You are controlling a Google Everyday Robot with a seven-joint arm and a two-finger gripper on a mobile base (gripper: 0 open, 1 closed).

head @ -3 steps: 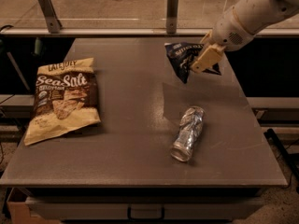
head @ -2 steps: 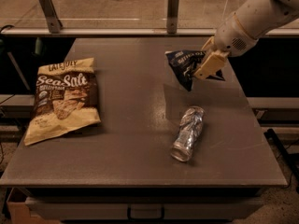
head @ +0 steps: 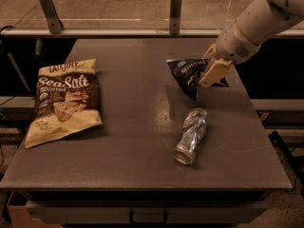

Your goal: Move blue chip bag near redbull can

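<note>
The blue chip bag (head: 187,74) is a dark navy glossy bag with white lettering, at the right of the grey table, just behind the can. My gripper (head: 210,75) comes in from the upper right and is opening at the bag's right side; its tan fingers (head: 213,71) cover part of the bag. The bag's lower tip hangs close to the table. The redbull can (head: 191,135) is a dented silver can lying on its side in front of the bag, a short gap below it.
A large tan-and-brown "Sea Salt" bag (head: 63,100) lies flat at the table's left. The grey table (head: 133,127) has its right edge near the gripper. A rail with two metal posts (head: 175,11) runs behind the table.
My gripper has shifted slightly right and down with the blue bag and is now opening, bringing the bag a bit nearer the can. The can and the Sea Salt bag have not moved.
</note>
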